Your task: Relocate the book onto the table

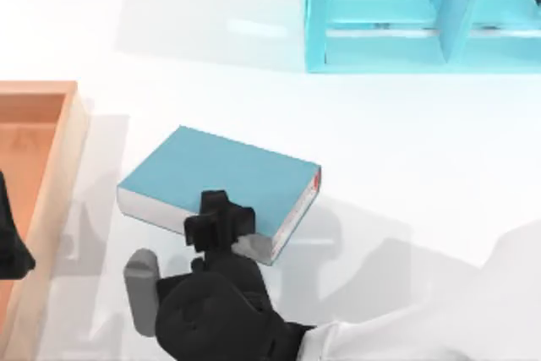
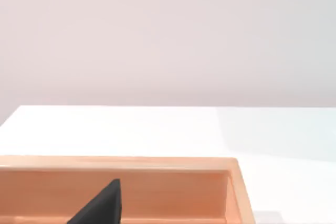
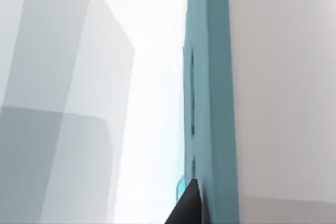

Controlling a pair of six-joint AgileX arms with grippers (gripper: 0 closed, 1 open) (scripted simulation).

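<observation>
Top view: the book (image 1: 215, 178), a thick hardcover with a teal-blue cover, white page edges and a small red mark at its right corner, sits over the white table (image 1: 406, 150) a little left of centre, turned at an angle so that its long side runs from far-left to near-right. The right gripper (image 1: 218, 224) reaches in from the near edge, its white arm coming from the near right, and its dark fingers are clamped on the book's near edge, one showing on top of the cover. A grey shadow of the book and arm falls on the table to the near side and right. Whether the book lies flat on the surface or is held just above it cannot be told.

At the left edge stands an orange-brown wooden tray (image 1: 72, 137). The left gripper (image 1: 12, 243) is parked over the tray at the far left; whether its fingers are apart or together cannot be told. A light cyan shelf unit (image 1: 317, 19) stands at the far right.

The right wrist view shows the book's teal cover (image 3: 210, 103) close up beside a dark fingertip (image 3: 186, 208).
</observation>
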